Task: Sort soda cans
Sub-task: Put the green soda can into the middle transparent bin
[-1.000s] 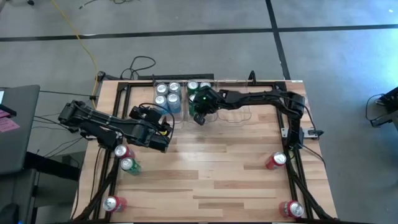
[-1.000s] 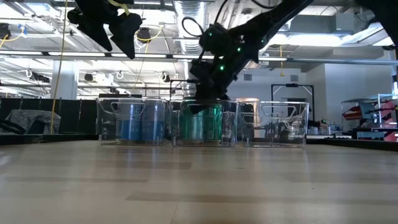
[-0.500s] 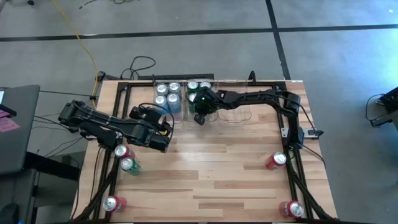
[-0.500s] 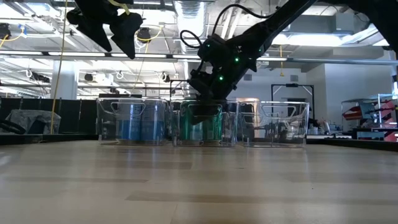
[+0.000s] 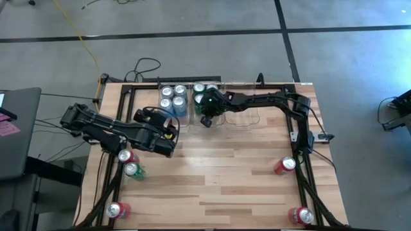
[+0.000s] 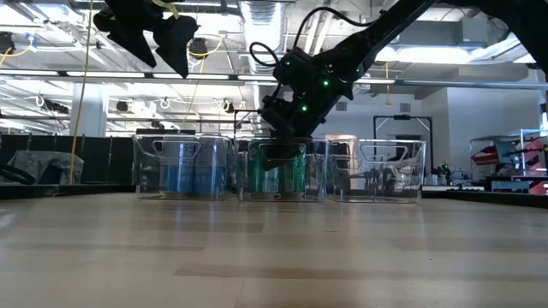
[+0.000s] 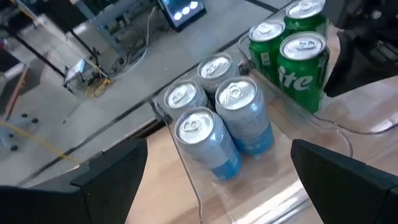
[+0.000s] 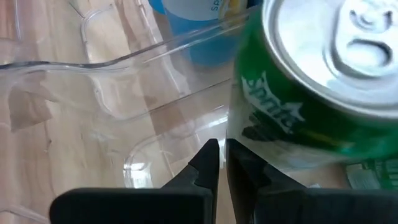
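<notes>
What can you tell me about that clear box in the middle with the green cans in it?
The middle clear bin looks like see-through plastic, rectangular, open on top, with rounded cut-out handles. It stands upright at the table's far edge between two similar bins, the left one holding four blue cans. Three green cans show upright inside it. The right claw, shut and empty, hangs at its near wall, right beside one green can; whether it touches the plastic is unclear.

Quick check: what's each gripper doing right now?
Left gripper: open, empty, in the air just short of the bin of blue cans.
Right gripper: shut, holding nothing, beside a green can in the middle bin.
</notes>
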Robot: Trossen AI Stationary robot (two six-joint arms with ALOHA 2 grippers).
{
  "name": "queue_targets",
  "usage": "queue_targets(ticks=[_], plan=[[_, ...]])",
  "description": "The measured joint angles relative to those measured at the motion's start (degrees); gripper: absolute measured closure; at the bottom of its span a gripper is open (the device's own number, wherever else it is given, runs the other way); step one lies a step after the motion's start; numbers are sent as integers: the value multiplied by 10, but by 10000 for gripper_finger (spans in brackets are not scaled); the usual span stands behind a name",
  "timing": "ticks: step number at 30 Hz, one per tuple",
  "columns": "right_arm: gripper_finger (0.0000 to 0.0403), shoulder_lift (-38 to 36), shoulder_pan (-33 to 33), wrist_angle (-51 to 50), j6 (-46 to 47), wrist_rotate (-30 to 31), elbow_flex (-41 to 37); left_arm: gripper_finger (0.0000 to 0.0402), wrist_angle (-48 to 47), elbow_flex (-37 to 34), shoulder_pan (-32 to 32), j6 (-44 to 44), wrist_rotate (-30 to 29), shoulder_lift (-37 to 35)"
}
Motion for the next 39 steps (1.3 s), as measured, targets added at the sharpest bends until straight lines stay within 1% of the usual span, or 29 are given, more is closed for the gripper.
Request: queue_targets(ticks=[4,9,14,16,18,20,21,22,25,26,28,30,32,35,39], plan=[[352,-28,4,-24,-46,0,0,10,1,0,-11,27,-12,0],[350,-91,10,-29,-54,0,0,10,0,0,-25,33,-13,0],[350,-180,30,-75,-55,0,-1,10,-3,0,-56,6,-4,0],[350,-218,45,-79,-58,0,-14,10,-4,0,-73,-13,-1,0],[350,-258,58,-69,-60,-2,-40,10,-8,0,-91,-38,17,0],[350,-299,68,-65,-60,-2,-65,10,-12,0,-104,-56,70,0],[350,-320,72,-65,-59,-2,-78,10,-14,0,-108,-58,110,0],[350,-340,75,-66,-57,-2,-93,10,-17,0,-110,-56,164,0],[350,-394,84,-71,-53,-2,-137,10,-22,0,-110,-29,357,0],[350,-411,87,-75,-52,-2,-152,10,-24,0,-111,-27,409,0],[350,-441,93,-72,-40,-2,-183,10,-37,1,-111,-38,488,0],[350,-467,99,-64,-32,-3,-211,10,-61,7,-111,-69,532,0],[350,-489,105,-49,-25,-2,-238,10,-83,14,-111,-109,557,0],[350,-512,107,-22,-23,-2,-269,10,-94,32,-111,-137,597,0],[350,-529,104,0,-23,-2,-292,10,-108,72,-115,-174,608,0]])
